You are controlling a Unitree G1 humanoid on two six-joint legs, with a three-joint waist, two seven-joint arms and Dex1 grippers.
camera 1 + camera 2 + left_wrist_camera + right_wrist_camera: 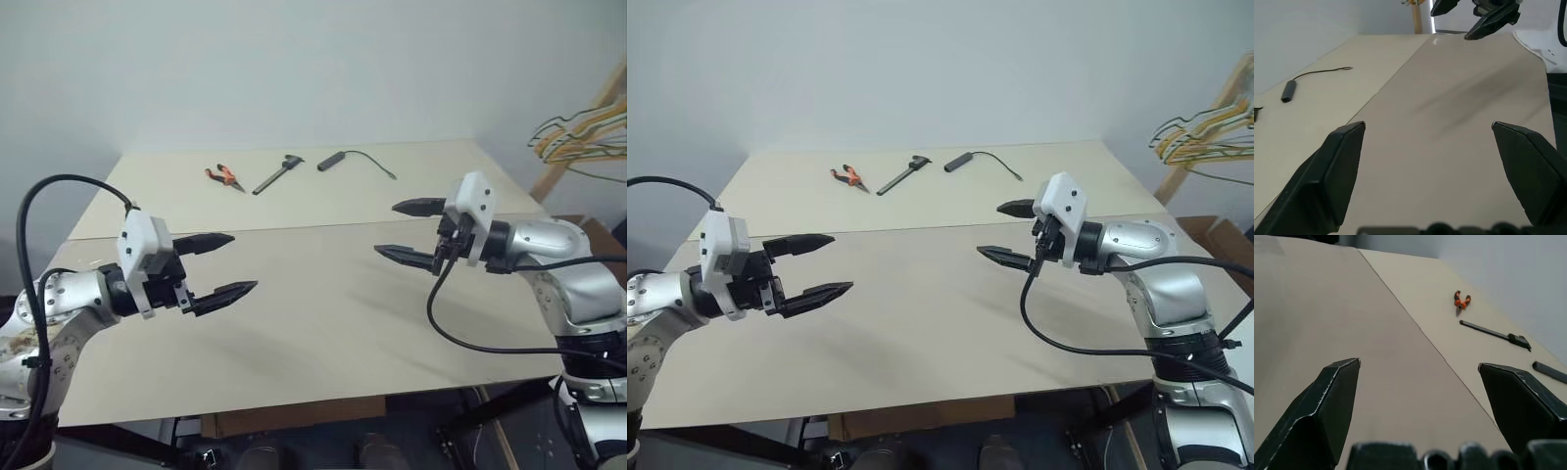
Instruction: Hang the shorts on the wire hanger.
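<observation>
The shorts are out of view. My left gripper (244,261) hovers open and empty over the left part of the beige table (323,323). My right gripper (385,228) hovers open and empty over the table's right part, and the two point toward each other. The left wrist view looks between the left gripper's (1428,126) own fingers at bare tabletop, with the right gripper (1449,24) beyond. The right wrist view shows the right gripper (1419,364) open over the board. Past the table's edge lies a white patch (1542,46) with small dark marks; I cannot tell what it is.
At the table's far side lie orange-handled pliers (224,177), a dark caliper (277,174) and a black stick on a cable (331,161). A bunch of yellowish and grey hangers (578,132) hangs on a wooden rack (600,98) at the right.
</observation>
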